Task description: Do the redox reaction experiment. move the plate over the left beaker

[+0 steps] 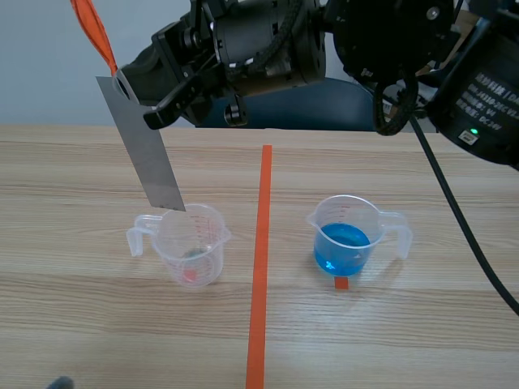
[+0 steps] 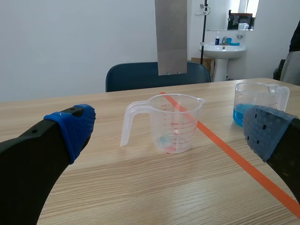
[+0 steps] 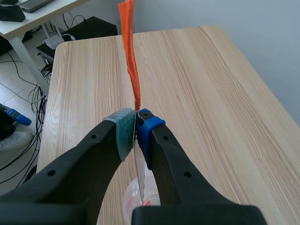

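scene high, left wrist low — share left beaker [image 1: 191,247].

The right arm [image 1: 478,89] is black, with a glossy rounded housing that bears white lettering and a small green light [image 1: 473,132]. A black cable [image 1: 454,211] hangs from it, and others loop around its wrist joint. The right hand [image 3: 136,125] has thick matte fingers [image 3: 89,164] with small round screw holes, one pad grey-green [image 3: 123,130] and the other blue [image 3: 146,126]. The left hand [image 2: 167,130] has dotted blue pads [image 2: 75,126].
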